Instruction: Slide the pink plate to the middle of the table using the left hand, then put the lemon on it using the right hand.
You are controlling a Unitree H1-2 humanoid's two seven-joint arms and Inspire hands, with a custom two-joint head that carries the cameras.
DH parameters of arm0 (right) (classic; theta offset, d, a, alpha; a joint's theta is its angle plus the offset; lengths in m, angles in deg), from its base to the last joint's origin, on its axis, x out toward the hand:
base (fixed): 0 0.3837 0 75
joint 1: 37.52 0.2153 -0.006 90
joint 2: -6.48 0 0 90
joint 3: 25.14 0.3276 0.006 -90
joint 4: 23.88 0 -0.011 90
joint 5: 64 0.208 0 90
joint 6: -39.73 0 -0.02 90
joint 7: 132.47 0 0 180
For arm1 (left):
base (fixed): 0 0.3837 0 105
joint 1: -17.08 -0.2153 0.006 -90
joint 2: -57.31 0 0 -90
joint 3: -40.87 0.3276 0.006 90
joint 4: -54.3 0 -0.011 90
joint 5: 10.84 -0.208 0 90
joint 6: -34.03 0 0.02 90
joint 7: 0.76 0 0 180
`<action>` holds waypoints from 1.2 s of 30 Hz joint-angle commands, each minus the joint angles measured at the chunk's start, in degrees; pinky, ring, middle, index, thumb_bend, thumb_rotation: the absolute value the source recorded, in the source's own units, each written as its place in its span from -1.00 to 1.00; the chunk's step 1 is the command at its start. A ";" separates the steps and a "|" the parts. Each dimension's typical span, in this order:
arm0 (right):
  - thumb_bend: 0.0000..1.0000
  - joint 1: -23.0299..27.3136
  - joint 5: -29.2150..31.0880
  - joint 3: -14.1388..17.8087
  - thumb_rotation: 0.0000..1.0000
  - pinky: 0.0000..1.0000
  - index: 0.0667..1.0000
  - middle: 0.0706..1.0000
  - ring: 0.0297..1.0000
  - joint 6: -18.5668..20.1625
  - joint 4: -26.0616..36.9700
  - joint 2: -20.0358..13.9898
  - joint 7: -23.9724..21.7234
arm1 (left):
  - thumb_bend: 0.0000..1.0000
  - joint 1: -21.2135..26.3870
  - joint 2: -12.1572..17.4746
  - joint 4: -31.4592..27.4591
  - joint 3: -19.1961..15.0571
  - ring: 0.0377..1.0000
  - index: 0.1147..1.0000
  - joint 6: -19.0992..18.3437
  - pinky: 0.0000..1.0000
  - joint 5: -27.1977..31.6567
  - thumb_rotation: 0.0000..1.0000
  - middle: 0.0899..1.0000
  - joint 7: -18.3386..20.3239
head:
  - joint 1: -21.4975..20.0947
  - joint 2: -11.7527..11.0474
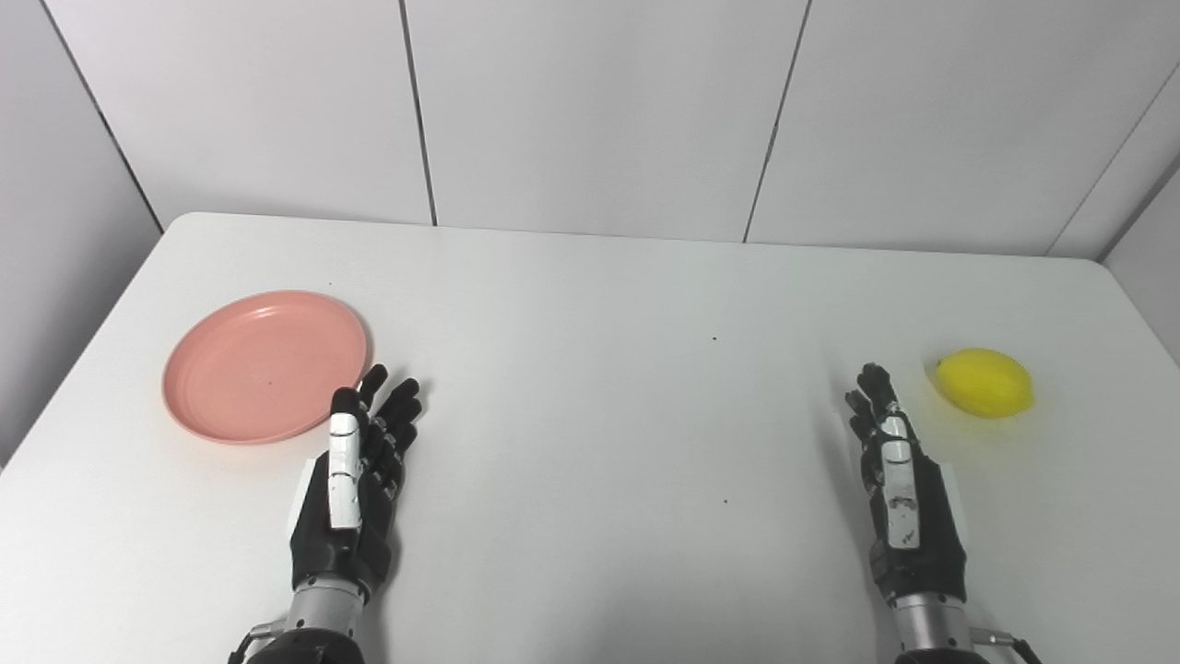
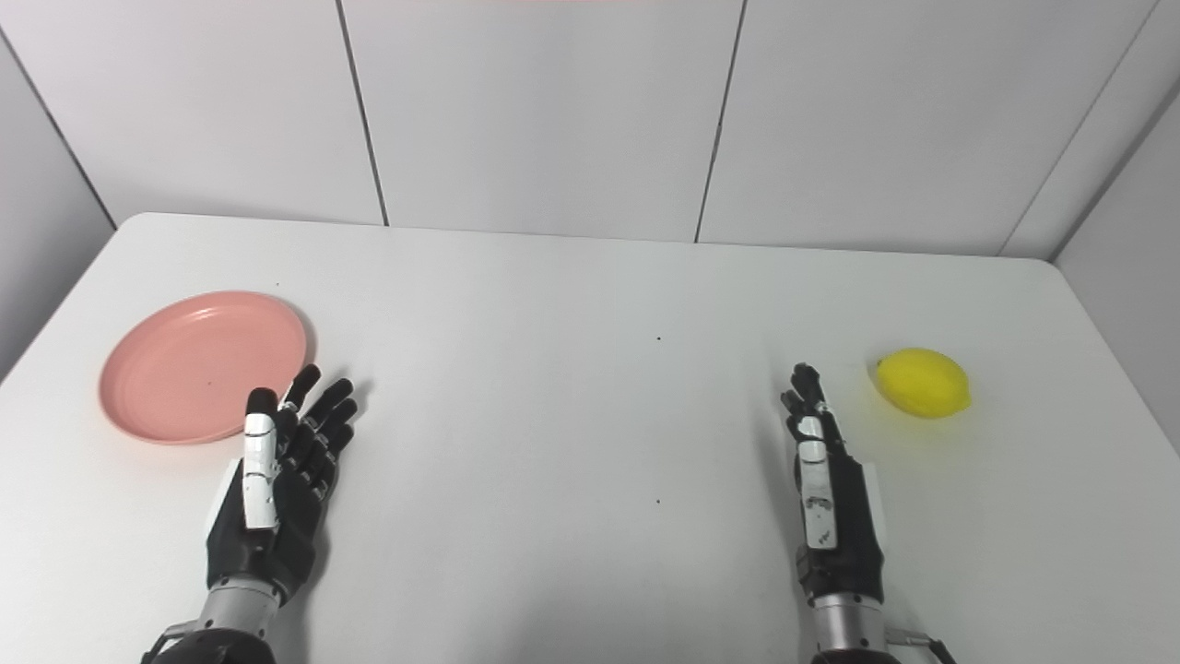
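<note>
Spreading across most of both views, the white desk runs from the grey panelled wall at the back down to the bottom edge, its far corners rounded, with a few tiny dark specks on its bare middle. On its left part lies the pink plate, round and shallow, flat on the surface and well away from the centre, with nothing on it. The left hand comes up from the bottom left, black with a white strip along its upper side, turned edge-up with the fingers stretched out and a little fanned, holding nothing; its fingertips reach to just beside the plate's near right rim, and from these views it is not clear whether they touch the rim or stop just short of it. The right hand comes up from the bottom right in the same edge-up pose, fingers straight and close together, likewise holding nothing, its tips pointing toward the back of the desk. The lemon, bright yellow and oval, rests on its side on the right part of the desk, near the right hand's fingertips but apart from them, a little farther back and to the right, with a small nub at its left end, well apart from the plate.
</note>
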 commanded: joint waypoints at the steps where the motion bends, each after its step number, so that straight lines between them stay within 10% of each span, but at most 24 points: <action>1: 0.50 0.45 0.76 0.21 1.00 1.00 0.87 0.94 0.92 0.43 -0.33 0.34 -0.49 | 0.26 -2.52 -0.31 -0.55 -0.01 0.84 0.83 2.46 0.98 -0.78 0.95 0.76 0.37 | 0.03 0.03; 36: 0.50 0.09 3.30 0.00 1.00 1.00 0.89 0.95 0.93 3.78 0.82 -0.51 -1.37 | 0.23 -2.74 -1.08 0.41 0.17 0.83 0.81 6.04 0.95 -2.69 0.90 0.76 0.26 | 1.33 -0.53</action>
